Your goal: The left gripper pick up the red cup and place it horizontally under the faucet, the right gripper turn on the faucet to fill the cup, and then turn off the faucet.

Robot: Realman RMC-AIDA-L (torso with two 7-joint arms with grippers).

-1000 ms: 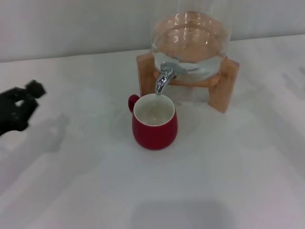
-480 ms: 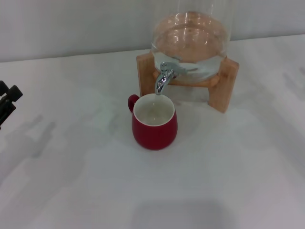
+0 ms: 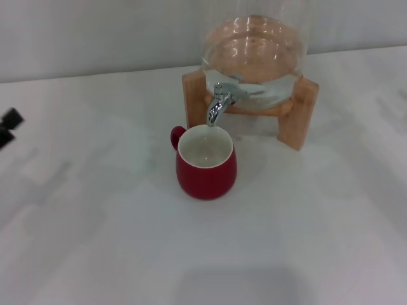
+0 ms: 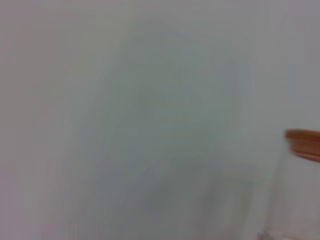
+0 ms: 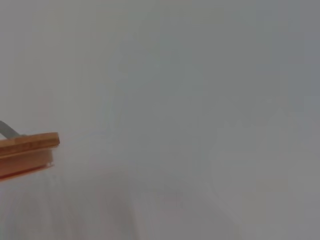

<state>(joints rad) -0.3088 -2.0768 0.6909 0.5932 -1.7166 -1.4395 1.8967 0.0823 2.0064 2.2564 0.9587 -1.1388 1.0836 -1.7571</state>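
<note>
Far to the right of my left pincer [image 3: 6, 126], whose opening I cannot tell at the head view's edge, the red cup [image 3: 206, 162] stands upright on the counter [image 3: 305, 241], directly under the faucet [image 3: 219, 103]. Both wrist views show only a wooden piece [image 4: 303, 142].

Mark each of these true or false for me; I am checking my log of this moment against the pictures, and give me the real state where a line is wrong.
1. The squat glossy dark-red ceramic mug stands upright on the white table. True.
2. The small chrome faucet has its spout above the mug's opening. True.
3. The left end effector is clamped on the mug. False: it sits at the table's left edge, far from the mug.
4. The mug's handle points toward the right wooden leg. False: it sits on the mug's left rear side.
5. The round clear glass jar rests on a wooden stand. True.
</note>
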